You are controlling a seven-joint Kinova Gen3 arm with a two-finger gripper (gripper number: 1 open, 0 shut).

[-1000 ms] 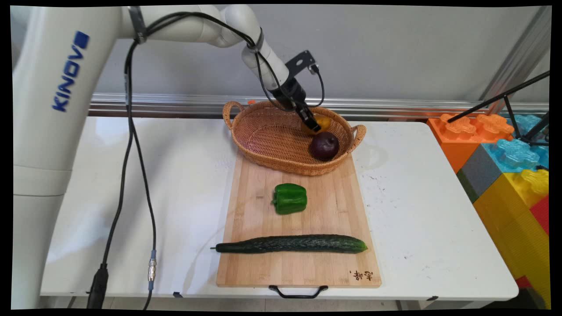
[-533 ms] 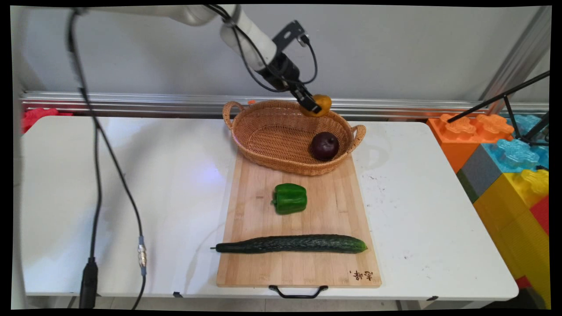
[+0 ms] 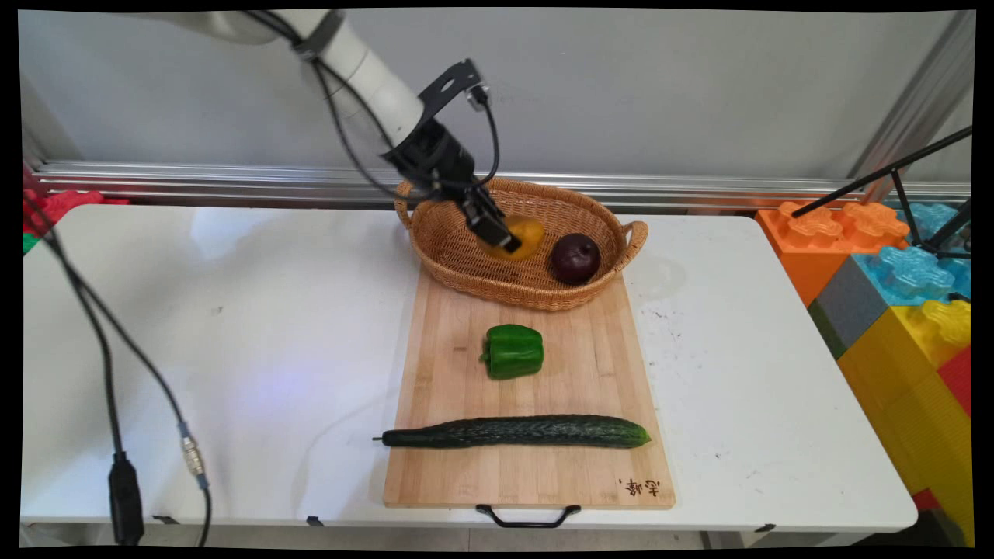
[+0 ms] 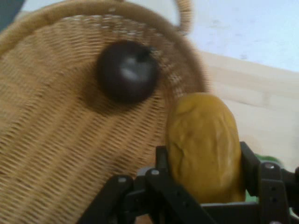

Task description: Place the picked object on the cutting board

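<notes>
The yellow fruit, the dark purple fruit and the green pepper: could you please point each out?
yellow fruit (image 4: 203, 142), hand view, its middle.
dark purple fruit (image 3: 575, 258), main view, its middle.
green pepper (image 3: 513, 351), main view, its top face.

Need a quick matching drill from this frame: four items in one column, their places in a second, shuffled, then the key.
Items:
1. yellow fruit
2. dark purple fruit
3. green pepper
4. cucumber

Places:
A. lying across the near end of the cutting board
B. resting in the right part of the basket
C. clamped in the gripper above the basket
D. middle of the cutting board

Pairs: 1-C, 2-B, 3-D, 4-A
</notes>
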